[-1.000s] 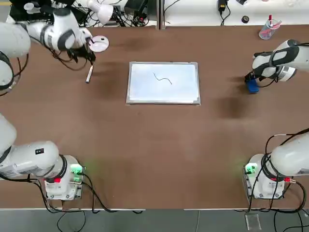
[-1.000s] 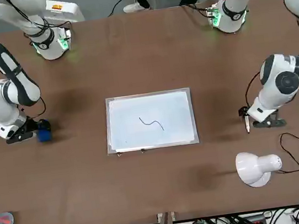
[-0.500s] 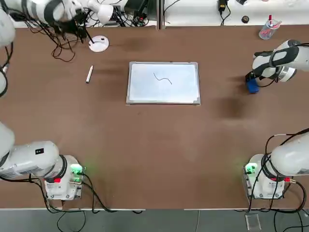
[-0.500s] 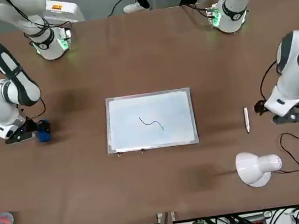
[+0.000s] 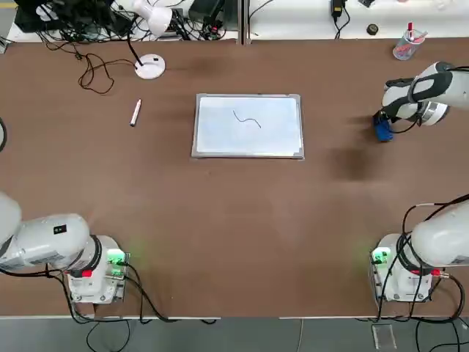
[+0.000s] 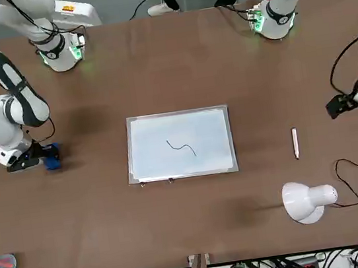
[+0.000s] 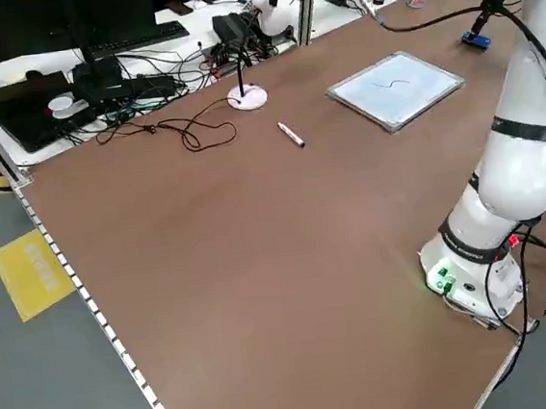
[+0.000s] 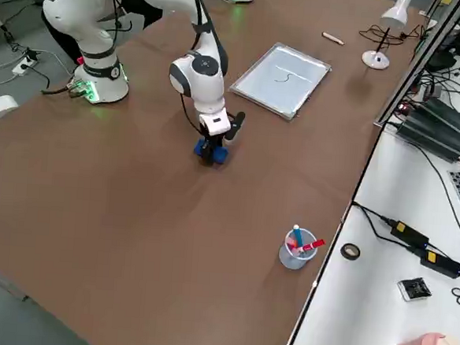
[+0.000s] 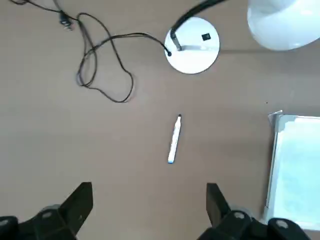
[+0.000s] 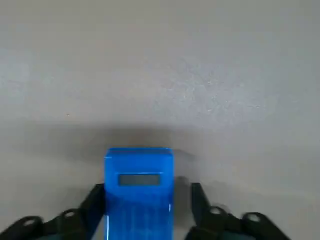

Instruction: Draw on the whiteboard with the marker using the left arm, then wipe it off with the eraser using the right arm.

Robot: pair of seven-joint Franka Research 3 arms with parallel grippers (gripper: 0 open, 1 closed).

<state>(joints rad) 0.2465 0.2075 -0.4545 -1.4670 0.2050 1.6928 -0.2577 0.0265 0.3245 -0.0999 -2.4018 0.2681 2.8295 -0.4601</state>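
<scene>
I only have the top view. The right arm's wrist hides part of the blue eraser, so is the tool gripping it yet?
Observer: Not quite. In the right wrist view the eraser sits between the fingers of the right tool, and a gap shows beside one finger.
Reviewer: And the left tool? It is outside my picture.
Observer: The left wrist view shows the left tool open and empty, high above the marker, which lies flat on the table.
</scene>
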